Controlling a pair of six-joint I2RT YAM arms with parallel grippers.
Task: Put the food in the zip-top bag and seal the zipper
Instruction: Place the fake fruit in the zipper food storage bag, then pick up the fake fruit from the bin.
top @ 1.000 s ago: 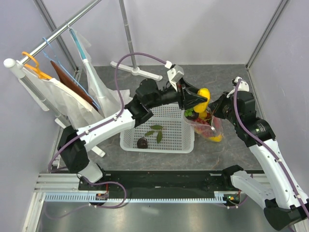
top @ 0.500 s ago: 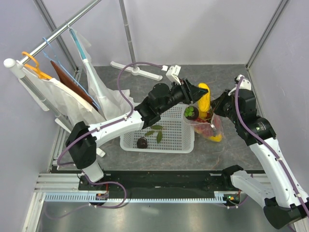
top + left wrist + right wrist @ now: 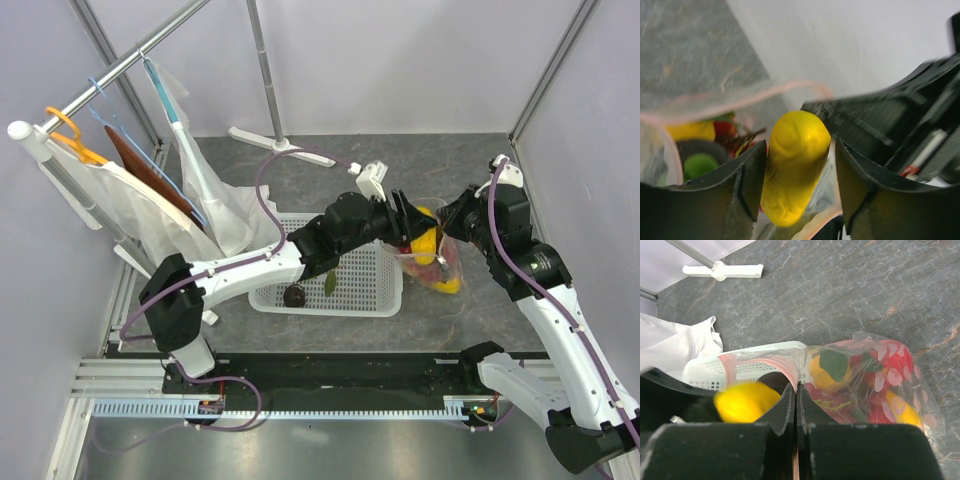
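Note:
The clear zip-top bag [image 3: 443,268] stands right of the white mesh basket [image 3: 350,296], holding an orange [image 3: 821,376], red fruits and a yellow mango. My right gripper [image 3: 452,220] is shut on the bag's pink zipper [image 3: 777,364] edge and holds the mouth up; it also shows in its wrist view [image 3: 796,388]. My left gripper [image 3: 408,228] is over the bag's mouth. Its jaws stand apart around a second yellow mango [image 3: 795,170], with a gap at the right finger. That mango [image 3: 424,240] points down into the bag. A dark mangosteen [image 3: 294,295] lies in the basket.
A green leaf [image 3: 330,282] lies in the basket. A clothes rack with hanging garments [image 3: 120,195] fills the left. A white stand foot [image 3: 285,148] lies at the back. Walls close in behind and on the right.
My left gripper carried the yellow mango down from above the bag into its mouth and opened its jaws. The right gripper kept its hold on the bag edge.

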